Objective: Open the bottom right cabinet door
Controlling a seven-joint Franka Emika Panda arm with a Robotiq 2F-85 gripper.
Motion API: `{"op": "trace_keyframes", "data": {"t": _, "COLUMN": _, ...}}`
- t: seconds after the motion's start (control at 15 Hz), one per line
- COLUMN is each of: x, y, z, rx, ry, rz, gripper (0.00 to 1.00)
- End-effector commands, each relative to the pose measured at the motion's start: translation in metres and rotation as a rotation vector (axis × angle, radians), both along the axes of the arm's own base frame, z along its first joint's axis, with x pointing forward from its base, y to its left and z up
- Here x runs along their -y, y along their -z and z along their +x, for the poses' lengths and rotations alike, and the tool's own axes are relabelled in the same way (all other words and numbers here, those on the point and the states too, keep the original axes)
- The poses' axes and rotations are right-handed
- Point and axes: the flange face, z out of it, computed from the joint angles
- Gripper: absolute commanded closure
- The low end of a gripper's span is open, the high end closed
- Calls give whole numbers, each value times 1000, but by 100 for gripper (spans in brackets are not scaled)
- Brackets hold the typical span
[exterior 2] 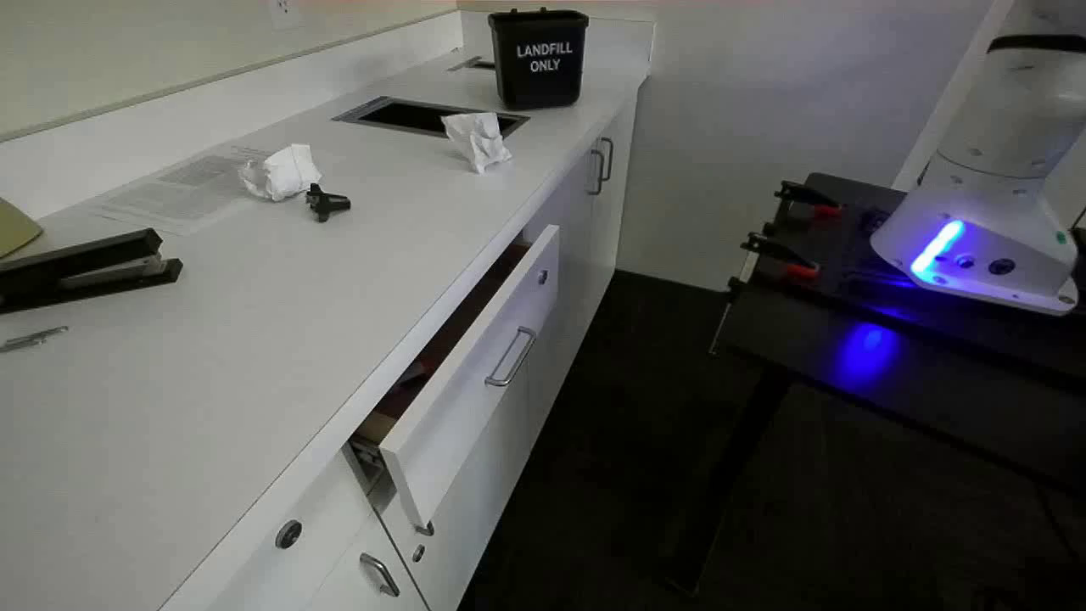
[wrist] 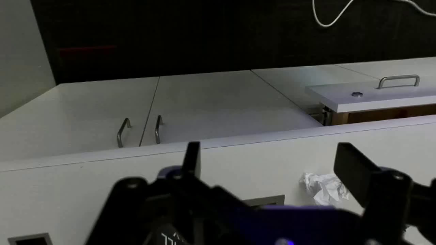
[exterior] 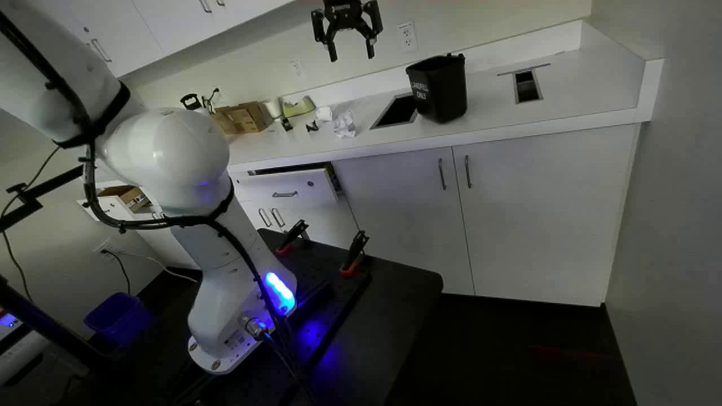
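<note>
One long white desk [exterior: 575,93] tops the tall, flat, white bottom right cabinet door [exterior: 544,220], shut beside the pale wall [exterior: 671,197], so the step in hand looks like the approach, with the black jaws apart, nothing between them, above the desk. Next they should probably come down past its front and catch that door's slim, vertical metal handle [exterior: 467,171]. By size I count two full-height doors, that one and a narrower white door [exterior: 406,220], then one tapered black plastic bin [exterior: 437,87], two crumpled white papers [exterior 2: 477,140] and, across both doors, two handles.
</note>
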Motion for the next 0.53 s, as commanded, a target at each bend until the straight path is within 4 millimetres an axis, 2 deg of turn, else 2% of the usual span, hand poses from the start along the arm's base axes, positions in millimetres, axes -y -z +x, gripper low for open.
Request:
{"op": "trace_keyframes", "data": {"t": 0.0, "x": 0, "y": -1, "z": 0, "rx": -1, "ry": 0, "rz": 0, "gripper": 0}}
{"op": "trace_keyframes", "data": {"t": 0.33, "x": 3, "y": 1, "z": 2, "rx": -2, "ry": 17, "rz": -12, "gripper": 0}}
{"op": "trace_keyframes", "data": {"t": 0.47, "x": 25, "y": 3, "z": 5, "rx": 27, "ry": 137, "rz": -9, "gripper": 0}}
